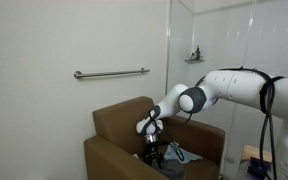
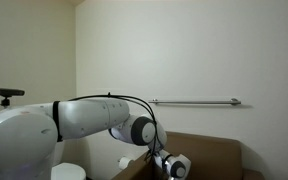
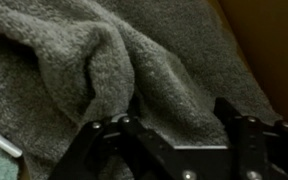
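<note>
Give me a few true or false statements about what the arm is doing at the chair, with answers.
1. The pincer is down at a grey towel. True.
2. The towel lies flat and smooth. False: it is rumpled into folds.
3. The pincer's jaws stand apart. True.
4. The armchair is blue. False: it is brown.
5. The wall rail runs upright. False: it runs level.

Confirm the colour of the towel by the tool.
The towel is plain grey with a looped terry texture and no pattern. It shows clearest in the wrist view.
</note>
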Tool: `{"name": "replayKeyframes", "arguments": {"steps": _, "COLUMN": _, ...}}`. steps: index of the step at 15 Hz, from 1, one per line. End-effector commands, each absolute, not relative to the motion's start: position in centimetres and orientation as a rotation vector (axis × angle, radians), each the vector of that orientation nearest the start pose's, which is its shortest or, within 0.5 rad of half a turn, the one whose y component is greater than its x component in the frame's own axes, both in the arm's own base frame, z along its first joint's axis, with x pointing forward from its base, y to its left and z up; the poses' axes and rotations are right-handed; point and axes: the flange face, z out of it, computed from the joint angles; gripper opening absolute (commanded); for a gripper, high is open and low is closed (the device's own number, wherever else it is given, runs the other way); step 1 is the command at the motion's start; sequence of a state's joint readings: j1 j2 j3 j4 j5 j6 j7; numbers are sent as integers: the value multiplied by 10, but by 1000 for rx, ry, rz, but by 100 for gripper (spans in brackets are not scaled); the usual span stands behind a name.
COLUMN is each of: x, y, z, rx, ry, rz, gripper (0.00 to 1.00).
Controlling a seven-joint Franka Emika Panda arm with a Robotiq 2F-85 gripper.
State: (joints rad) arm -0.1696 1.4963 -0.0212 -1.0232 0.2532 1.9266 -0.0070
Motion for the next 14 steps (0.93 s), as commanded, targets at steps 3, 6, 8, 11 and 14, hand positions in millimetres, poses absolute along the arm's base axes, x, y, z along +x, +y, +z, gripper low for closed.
{"name": "replayKeyframes", "arguments": {"steps": 3, "x": 627, "y": -101, "z": -119, "rx": -2800, "ry": 470, "rz": 815, "gripper": 34}}
{"name": "replayKeyframes", "arguments": {"steps": 6, "x": 628, "y": -100, "z": -118, "rx": -2803, "ry": 446, "rz": 812, "gripper": 15}}
{"name": "replayKeyframes", "arguments": {"steps": 8, "x": 629, "y": -101, "z": -117, "rx": -2804, "ry": 442, "rz": 807, "gripper": 6}}
{"name": "replayKeyframes", "arguments": {"steps": 11, "x": 633, "y": -105, "z": -113, "rx": -2806, "ry": 423, "rz": 795, "gripper": 4}}
{"name": "replayKeyframes", "arguments": {"steps": 14, "x": 636, "y": -109, "z": -97, "rx": -2823, "ry": 419, "rz": 760, "gripper": 7}}
